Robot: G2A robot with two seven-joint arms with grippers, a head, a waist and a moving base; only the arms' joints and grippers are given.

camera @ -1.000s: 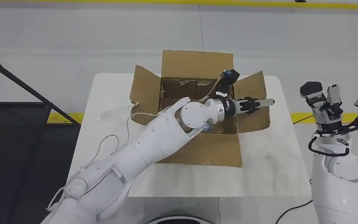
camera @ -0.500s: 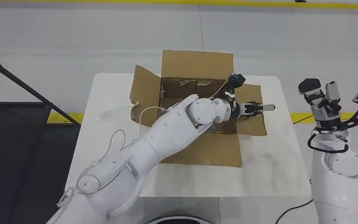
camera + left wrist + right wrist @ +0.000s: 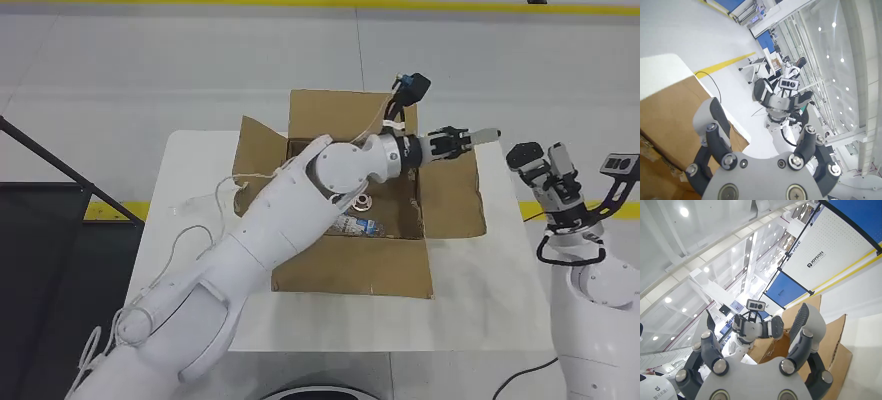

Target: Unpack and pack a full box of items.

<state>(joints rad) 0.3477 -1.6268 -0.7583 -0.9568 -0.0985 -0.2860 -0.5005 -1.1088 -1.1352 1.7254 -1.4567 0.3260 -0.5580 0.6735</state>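
Box (image 3: 350, 265) — open cardboard carton, approx. centred on the white surface (image 3: 200, 200), w/ four flaps folded outward at 12, 3, 6 and 9 o'clock. On the box floor, near the 6 o'clock wall, lies a small item w/ blue markings; its type cannot be determined. Just beside it, toward 12 o'clock, sits a smaller round object (image 3: 362, 205), also not identifiable. The left arm enters the top view from approx. 7 o'clock and crosses diagonally over the box opening. The left end effector (image 3: 478, 135) is over the far end of the 3 o'clock flap (image 3: 455, 205) and points toward 3 o'clock. Per the left wrist view, its fingers are spread apart w/ nothing between them, and cardboard and a corner of the surface lie below. The right arm stands at 3 o'clock of the box, outboard of the surface edge. The right end effector (image 3: 542, 160) is raised and well apart from the box, and it faces the left one. Per the right wrist view, its fingers are likewise spread and empty — box cardboard is visible beyond them. Neither end effector touches the box or its contents.
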